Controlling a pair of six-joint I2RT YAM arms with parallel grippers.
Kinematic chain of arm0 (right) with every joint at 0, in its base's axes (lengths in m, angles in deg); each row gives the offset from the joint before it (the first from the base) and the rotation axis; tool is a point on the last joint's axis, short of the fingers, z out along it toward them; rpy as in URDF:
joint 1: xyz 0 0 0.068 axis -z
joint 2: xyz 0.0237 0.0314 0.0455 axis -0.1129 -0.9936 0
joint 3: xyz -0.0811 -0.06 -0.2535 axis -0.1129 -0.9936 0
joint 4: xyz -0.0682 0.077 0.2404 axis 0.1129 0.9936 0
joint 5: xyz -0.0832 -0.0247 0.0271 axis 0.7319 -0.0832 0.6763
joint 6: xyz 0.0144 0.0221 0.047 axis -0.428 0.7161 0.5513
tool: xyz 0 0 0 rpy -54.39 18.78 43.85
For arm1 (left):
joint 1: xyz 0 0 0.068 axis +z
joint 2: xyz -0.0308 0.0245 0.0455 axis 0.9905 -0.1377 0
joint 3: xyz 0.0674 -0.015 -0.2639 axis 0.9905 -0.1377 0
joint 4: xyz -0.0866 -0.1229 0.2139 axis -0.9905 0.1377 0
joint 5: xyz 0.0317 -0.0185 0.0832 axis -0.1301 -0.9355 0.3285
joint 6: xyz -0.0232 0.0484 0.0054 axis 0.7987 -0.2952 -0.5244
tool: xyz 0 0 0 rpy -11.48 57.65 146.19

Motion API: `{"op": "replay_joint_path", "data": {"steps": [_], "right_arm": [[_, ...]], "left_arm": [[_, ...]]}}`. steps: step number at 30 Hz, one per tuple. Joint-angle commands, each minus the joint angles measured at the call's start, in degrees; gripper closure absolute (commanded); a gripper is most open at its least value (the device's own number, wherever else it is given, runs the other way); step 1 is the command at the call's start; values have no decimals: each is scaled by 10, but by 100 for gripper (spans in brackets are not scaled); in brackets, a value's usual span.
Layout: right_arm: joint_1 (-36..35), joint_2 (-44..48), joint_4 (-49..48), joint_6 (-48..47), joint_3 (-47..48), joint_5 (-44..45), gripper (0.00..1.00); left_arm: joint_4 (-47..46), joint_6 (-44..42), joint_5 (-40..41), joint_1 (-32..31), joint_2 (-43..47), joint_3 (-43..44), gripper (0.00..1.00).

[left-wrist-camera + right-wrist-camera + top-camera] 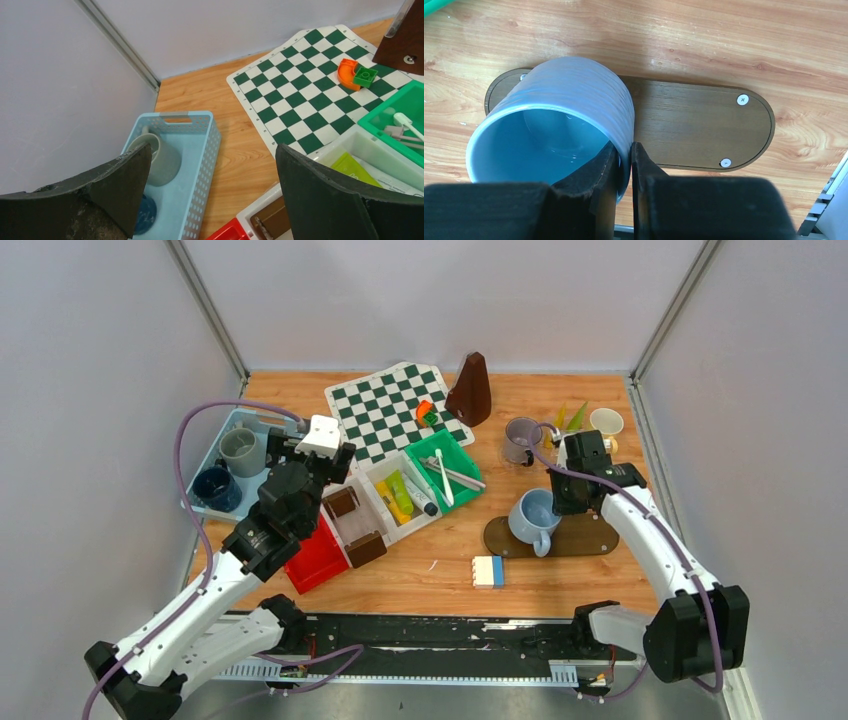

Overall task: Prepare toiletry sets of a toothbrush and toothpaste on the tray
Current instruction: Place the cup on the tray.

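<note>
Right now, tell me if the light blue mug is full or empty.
Empty: the right wrist view looks into the light blue mug; nothing inside.

Robot lab test cell. Wooden table (pixel 590 580) boxed in by plain grey panel walls (pixel 440 300) on metal corner posts (pixel 205 305). 2 units, left arm (pixel 200 605) and right arm (pixel 650 540), bolted to a rail (pixel 430 635) at the near edge, cables (pixel 181 470) exposed. Mixed props: chessboard (pixel 385 410), bins (pixel 450 452), toy block (pixel 489 571), light blue mug (pixel 534 518).

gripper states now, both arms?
Left gripper: open, holding nothing.
Right gripper: closed on the rim of the light blue mug.
</note>
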Motion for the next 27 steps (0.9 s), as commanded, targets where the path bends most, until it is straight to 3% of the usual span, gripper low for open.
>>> {"op": "replay_joint_path", "data": {"steps": [1,11,20,23,27], "right_arm": [[-2,-1,-20,11,24,-17,99],[-24,-52,-12,9,28,-24,86],[-33,-9,27,22,70,6,48],[-37,-9,72,51,117,-1,44],[-60,3,75,101,140,-77,43]], "left_arm": [[-40,-22,12,11,3,-3,0],[-54,-33,16,23,3,-14,0],[-55,-29,7,31,3,-15,0],[-53,-26,5,34,2,-14,0],[-53,-25,6,38,0,-15,0]]}}
